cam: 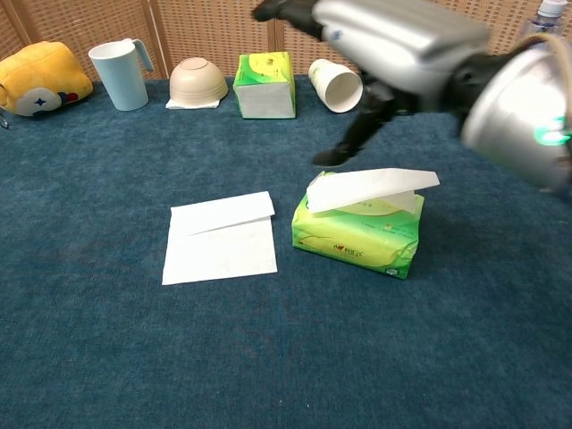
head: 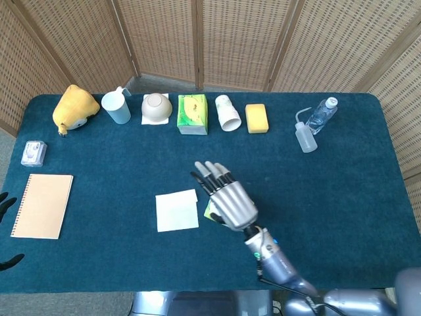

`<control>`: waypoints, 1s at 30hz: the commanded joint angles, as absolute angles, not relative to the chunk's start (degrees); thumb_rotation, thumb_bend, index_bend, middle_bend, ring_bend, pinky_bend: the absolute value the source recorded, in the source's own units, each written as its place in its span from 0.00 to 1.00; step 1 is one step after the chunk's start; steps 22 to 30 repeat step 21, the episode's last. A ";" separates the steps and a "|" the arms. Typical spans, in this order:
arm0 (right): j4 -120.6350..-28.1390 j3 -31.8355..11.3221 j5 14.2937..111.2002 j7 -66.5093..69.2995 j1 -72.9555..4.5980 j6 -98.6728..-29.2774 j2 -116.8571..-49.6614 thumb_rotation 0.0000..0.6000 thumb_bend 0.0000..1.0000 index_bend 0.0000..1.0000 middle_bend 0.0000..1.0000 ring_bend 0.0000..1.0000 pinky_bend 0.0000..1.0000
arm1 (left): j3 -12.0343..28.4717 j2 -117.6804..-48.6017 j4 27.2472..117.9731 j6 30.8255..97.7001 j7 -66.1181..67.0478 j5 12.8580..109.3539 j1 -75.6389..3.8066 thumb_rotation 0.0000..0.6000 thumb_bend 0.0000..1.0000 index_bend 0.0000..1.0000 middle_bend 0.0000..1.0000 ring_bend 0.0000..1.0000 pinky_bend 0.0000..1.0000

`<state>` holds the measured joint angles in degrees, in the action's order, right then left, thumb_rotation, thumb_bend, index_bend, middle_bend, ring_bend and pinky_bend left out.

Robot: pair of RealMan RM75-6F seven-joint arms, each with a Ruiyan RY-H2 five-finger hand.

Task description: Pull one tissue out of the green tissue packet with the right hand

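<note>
The green tissue packet (cam: 357, 237) lies mid-table with a white tissue (cam: 371, 186) sticking out of its top slot. One pulled-out tissue (cam: 221, 241) lies flat on the cloth just left of the packet, also seen in the head view (head: 177, 210). My right hand (cam: 393, 40) hovers above the packet, fingers spread, holding nothing. In the head view the right hand (head: 227, 197) covers most of the packet, and only a green sliver (head: 208, 212) shows. Dark fingertips of my left hand (head: 5, 203) peek in at the left edge; its state is hidden.
Along the back stand a yellow plush (head: 75, 107), blue cup (head: 117, 106), bowl (head: 156, 107), green tissue box (head: 192, 113), paper cup (head: 227, 113), sponge (head: 256, 118), squeeze bottle (head: 304, 135) and water bottle (head: 322, 113). A notebook (head: 42, 205) lies at the left.
</note>
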<state>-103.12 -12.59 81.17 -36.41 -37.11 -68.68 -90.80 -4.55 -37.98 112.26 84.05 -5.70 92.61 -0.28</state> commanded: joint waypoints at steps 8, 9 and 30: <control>-88.27 -0.21 96.63 -8.07 -23.62 -84.91 -75.97 1.00 0.00 0.00 0.00 0.00 0.14 | -4.91 -38.14 113.51 84.02 -3.66 93.48 -0.18 1.00 0.00 0.00 0.00 0.00 0.01; -87.65 0.15 96.93 -6.97 -22.88 -85.85 -75.55 1.00 0.00 0.00 0.00 0.00 0.14 | -4.97 -38.20 113.64 84.13 -3.32 93.62 -0.09 1.00 0.00 0.00 0.00 0.00 0.01; -82.34 2.78 95.05 3.93 -12.98 -94.76 -70.06 1.00 0.00 0.00 0.00 0.00 0.12 | -5.33 -39.02 114.36 84.29 -0.45 94.16 0.28 1.00 0.00 0.00 0.00 0.00 0.01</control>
